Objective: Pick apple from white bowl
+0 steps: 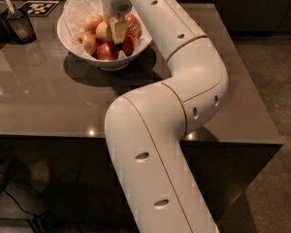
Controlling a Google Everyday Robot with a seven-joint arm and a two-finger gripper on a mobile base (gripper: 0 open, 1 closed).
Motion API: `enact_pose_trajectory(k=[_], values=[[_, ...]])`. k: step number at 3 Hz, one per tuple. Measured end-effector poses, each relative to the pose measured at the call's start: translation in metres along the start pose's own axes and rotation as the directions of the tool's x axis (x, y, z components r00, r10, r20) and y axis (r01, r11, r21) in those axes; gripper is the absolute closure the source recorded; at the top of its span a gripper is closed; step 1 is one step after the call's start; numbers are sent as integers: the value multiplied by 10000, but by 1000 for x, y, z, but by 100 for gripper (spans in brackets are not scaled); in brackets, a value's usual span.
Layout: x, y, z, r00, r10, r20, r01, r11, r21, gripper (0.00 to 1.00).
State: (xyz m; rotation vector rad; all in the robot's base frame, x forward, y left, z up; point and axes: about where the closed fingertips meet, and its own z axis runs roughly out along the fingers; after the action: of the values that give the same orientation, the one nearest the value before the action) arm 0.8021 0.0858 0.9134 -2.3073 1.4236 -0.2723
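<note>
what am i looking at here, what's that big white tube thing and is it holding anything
That white tube is a robot arm with thick joints. The one camera looks down along it from above. At its tip, the gripper is down in a white bowl of apples, lined with paper, on a brown table. It sits beside a pale apple; whether it holds it cannot be seen. A dark cup and a black-and-white marker sit at the table's far left.
</note>
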Motion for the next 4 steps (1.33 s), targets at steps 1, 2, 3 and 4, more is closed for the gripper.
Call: enact_pose_trajectory(k=[1,2,3,4], values=[[0,0,0,10000,0,0,0,10000,0,87],[0,0,0,10000,-1,1,1,10000,4,100],[-1,-3,2,10000,-24,25,23,9999,107,100],[-1,-16,-33,9999,157,-22,-154,9965,827,100]])
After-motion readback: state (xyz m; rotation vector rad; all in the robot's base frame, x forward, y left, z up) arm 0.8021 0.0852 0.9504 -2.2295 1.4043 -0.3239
